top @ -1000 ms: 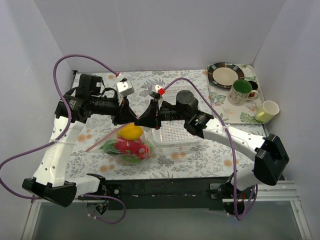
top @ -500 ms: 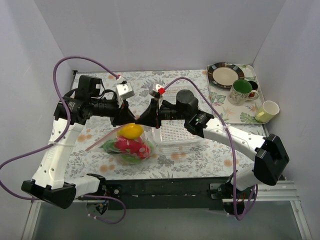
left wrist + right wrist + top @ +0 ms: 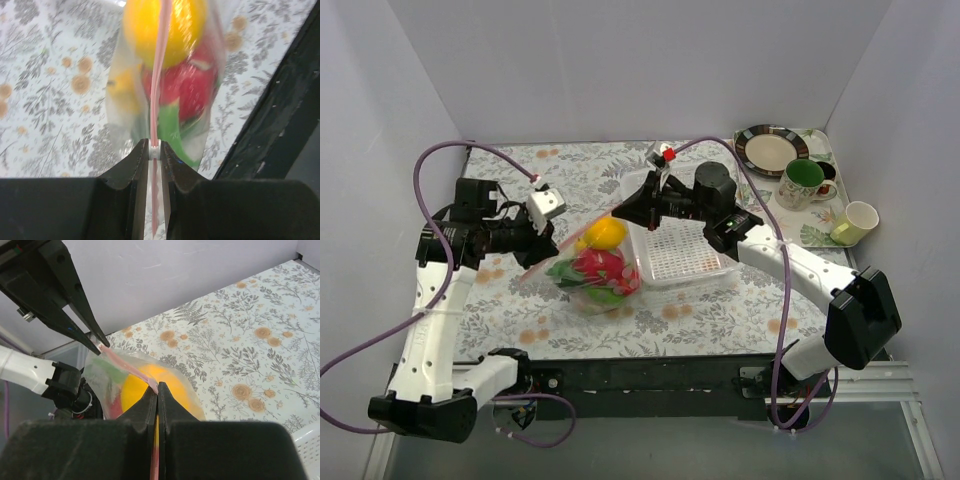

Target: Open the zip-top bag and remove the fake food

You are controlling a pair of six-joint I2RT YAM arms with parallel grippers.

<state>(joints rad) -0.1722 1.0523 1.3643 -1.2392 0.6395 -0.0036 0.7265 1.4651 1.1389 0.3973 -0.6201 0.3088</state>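
The clear zip-top bag [image 3: 592,275] hangs between my two grippers, above the floral table. Inside it are the fake food pieces: a yellow one [image 3: 606,232] on top, a red one [image 3: 600,267] and a green one [image 3: 607,296]. My left gripper [image 3: 552,255] is shut on the white slider [image 3: 154,149] of the pink zip strip [image 3: 160,75]. My right gripper [image 3: 617,213] is shut on the strip's other end [image 3: 156,385], over the yellow piece [image 3: 145,390]. The left gripper's fingers [image 3: 80,300] show in the right wrist view.
A white perforated basket [image 3: 688,258] stands right of the bag, under the right arm. A tray at the back right holds a plate [image 3: 770,150], a green mug [image 3: 802,182] and a pale cup [image 3: 856,221]. The table's black front edge [image 3: 280,110] is near.
The two grippers have moved apart, the left one to the left with the slider, the right one back and right. The bag has moved back and shifted toward the basket.
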